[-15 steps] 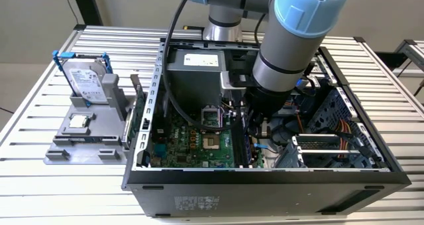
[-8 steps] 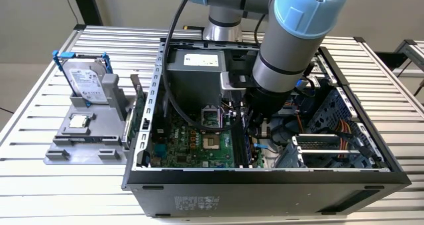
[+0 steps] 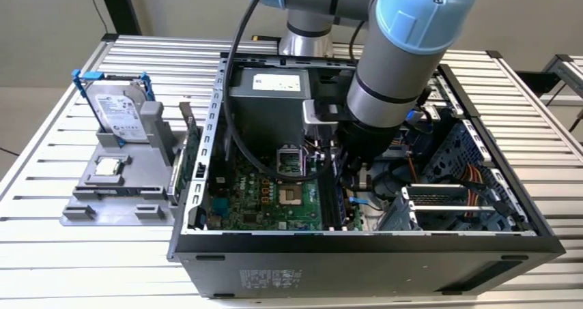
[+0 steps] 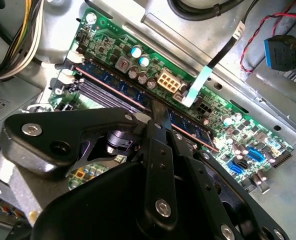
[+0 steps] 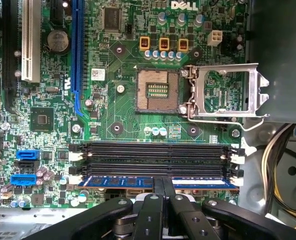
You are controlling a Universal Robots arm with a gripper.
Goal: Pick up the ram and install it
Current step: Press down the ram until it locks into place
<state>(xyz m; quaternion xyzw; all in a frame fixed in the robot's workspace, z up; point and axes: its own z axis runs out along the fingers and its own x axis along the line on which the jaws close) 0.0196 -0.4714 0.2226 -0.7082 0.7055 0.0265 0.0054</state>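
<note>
While jaws pinch the ram, empty slots lie beside.

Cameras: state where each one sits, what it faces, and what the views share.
Exterior view: off the arm, above the open case, facing down; the arm shows.
First wrist view: on the arm, facing the motherboard; gripper on the ram.
Second wrist view: on the arm, slanting along the ram; gripper shows.
Shared: ram, motherboard.

Arm: silver-grey tube w/ light-blue joint caps, black cable alongside. Gripper: matte black linkages w/ silver screws, rounded side plates, narrow black jaws.
</note>
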